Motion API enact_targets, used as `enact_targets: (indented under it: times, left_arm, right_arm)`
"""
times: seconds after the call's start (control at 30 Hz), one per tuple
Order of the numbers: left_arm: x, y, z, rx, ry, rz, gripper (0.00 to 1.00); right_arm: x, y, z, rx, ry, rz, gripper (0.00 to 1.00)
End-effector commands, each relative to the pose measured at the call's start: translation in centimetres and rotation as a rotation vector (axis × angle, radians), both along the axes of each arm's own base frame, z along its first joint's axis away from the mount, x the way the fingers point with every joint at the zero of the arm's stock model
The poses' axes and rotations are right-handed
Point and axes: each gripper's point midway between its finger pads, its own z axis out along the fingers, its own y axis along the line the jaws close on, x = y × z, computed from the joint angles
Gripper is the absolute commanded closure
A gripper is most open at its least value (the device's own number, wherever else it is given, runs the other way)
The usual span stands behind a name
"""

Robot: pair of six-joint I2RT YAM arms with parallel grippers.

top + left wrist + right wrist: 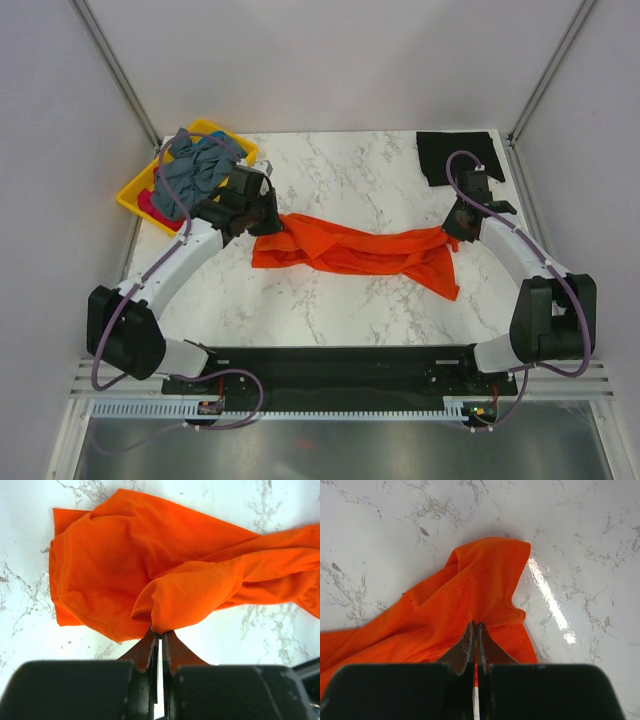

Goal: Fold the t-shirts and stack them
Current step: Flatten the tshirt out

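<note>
The bright orange t-shirt (355,250) lies stretched sideways across the middle of the marble table, bunched and twisted. My left gripper (268,225) is shut on a fold at its left end; the left wrist view shows the orange t-shirt (150,565) pinched at my left gripper (160,631). My right gripper (452,232) is shut on its right end; the right wrist view shows the orange t-shirt (455,615) pinched at my right gripper (476,625). A black t-shirt (458,155) lies flat at the far right corner. Grey-blue t-shirts (198,165) and a pink one (150,203) are heaped at the far left.
A yellow plastic tray (135,190) at the far left corner holds the heaped shirts. Bare marble table (340,320) lies in front of the orange shirt. Grey walls close in the table on three sides.
</note>
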Motion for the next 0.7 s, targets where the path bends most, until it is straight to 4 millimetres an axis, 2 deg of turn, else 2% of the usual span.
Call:
enact_targets:
  times: [0.0, 0.13, 0.2, 0.4, 0.47, 0.5, 0.53, 0.57, 0.6, 0.67]
  left_arm:
    - [-2.8, -0.3, 2.4, -0.017, 0.044, -0.095, 0.95]
    - [-4.8, -0.2, 2.3, -0.059, 0.063, -0.105, 0.98]
    - [-6.3, -0.6, 3.1, -0.104, 0.067, -0.134, 0.98]
    - [-9.9, -1.0, 4.5, -0.180, 0.105, -0.210, 0.98]
    - [-10.9, -0.8, 2.7, -0.178, 0.159, -0.196, 0.98]
    - [-11.1, -0.7, 1.8, -0.174, 0.182, -0.189, 0.98]
    - [-11.8, -0.4, 0.1, -0.169, 0.231, -0.172, 0.98]
    - [-12.3, -0.5, -0.8, -0.176, 0.256, -0.170, 0.98]
    - [-12.8, -0.5, -1.6, -0.183, 0.282, -0.166, 0.98]
    - [-13.9, -0.5, -3.4, -0.207, 0.320, -0.153, 0.98]
  right_arm:
    - [-0.2, -0.3, 2.8, -0.011, -0.046, 0.004, 0.98]
    - [-1.6, -0.4, 2.5, -0.010, -0.029, 0.003, 0.98]
    - [-2.5, -0.6, 2.9, -0.018, -0.023, 0.003, 0.98]
    - [-3.8, -1.1, 6.5, -0.043, -0.072, 0.000, 0.99]
    - [-4.2, -1.0, 6.6, -0.035, -0.076, 0.004, 0.99]
    - [-4.8, -0.8, 5.4, -0.028, -0.050, 0.008, 0.99]
    - [-5.1, -0.8, 4.8, -0.022, -0.038, 0.010, 0.99]
    - [-5.2, -0.6, 4.1, -0.014, -0.032, 0.012, 1.00]
    - [-6.2, -0.4, 2.2, -0.001, 0.013, 0.021, 1.00]
    - [-7.0, -0.4, 0.8, -0.003, 0.045, 0.023, 1.00]
